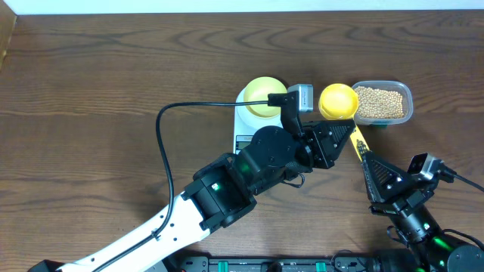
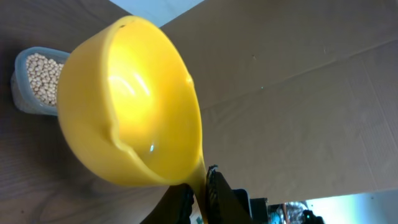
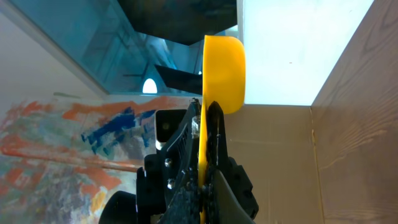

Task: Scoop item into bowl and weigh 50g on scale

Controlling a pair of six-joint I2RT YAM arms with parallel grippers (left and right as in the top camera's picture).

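- A black cable (image 1: 162, 128) loops over the table (image 1: 91, 91), well left of the scale (image 1: 243, 115).
- The scale lies at the middle of the table, its display edge toward the robot. The left arm covers part of its near side.
- The bowl (image 1: 262, 97) sits on the far part of the scale, reaching past its far edge.
- The left gripper (image 1: 349, 140) is just right of the scale. In the left wrist view its fingers are pinched narrow on the handle of the scoop (image 2: 130, 106), close under the cup (image 2: 199, 196).
- The scoop's cup (image 1: 338, 101) is right of the scale, between the bowl and the tub (image 1: 407, 99), just beside the tub. It is held clear of the table. Its handle slants toward the robot and away from the scale.
- The beans (image 1: 378, 102) fill the tub, which stands farther right of the scale than the scoop. None show in the bowl.
- The right gripper (image 1: 364, 156) is farthest right of the scale and nearer the robot. Its fingers are clamped narrow on the lower part of the scoop's handle (image 3: 203, 124).
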